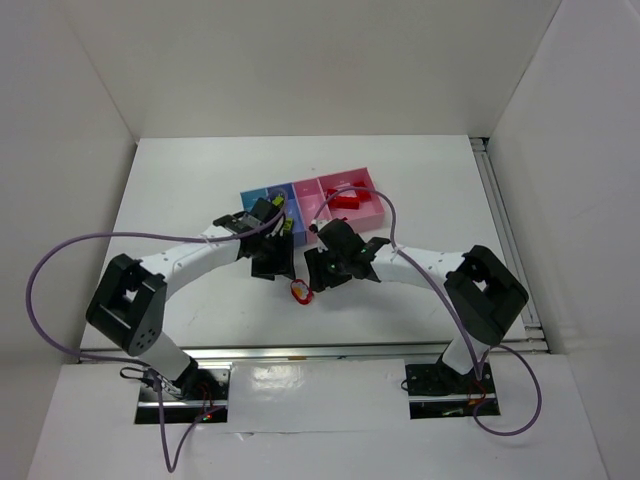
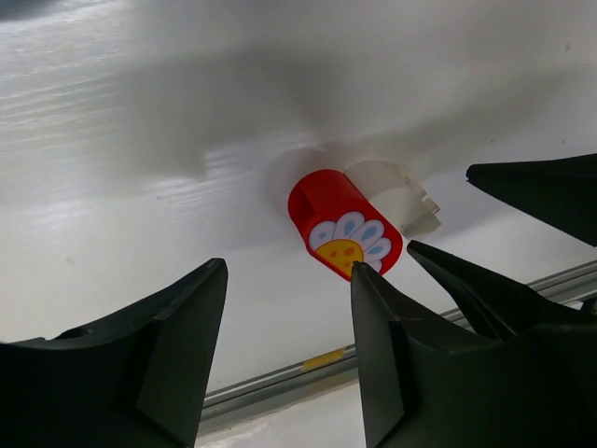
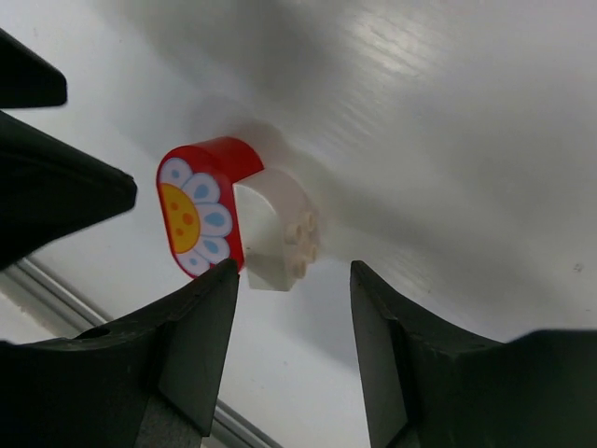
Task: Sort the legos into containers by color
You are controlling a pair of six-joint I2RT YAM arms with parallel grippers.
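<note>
The small plastic toy brick (image 2: 343, 224), a red arched half with a white-petalled, yellow-hearted flower printed on its end and a white arched half joined behind it, lies on its side on the white table (image 1: 180, 200). It is close to the near edge and about midway between the left and right edges. My left gripper (image 2: 289, 322) hangs just over it with its two black fingers (image 2: 177, 355) moderately apart and nothing between them; the brick sits on the table beyond my fingertips, untouched. My right gripper (image 3: 294, 303) comes at the same brick from the other side, its fingers (image 3: 401, 350) likewise parted at a middling width and empty, and the tip of one finger is right beside the red half's lower corner. The row of joined shallow plastic trays (image 1: 312, 203), light blue, darker blue, then two pink, stands farther in, around the middle of the table, apart from this brick. Several red bricks (image 1: 348, 198) lie in the largest pink tray at the right end.
</note>
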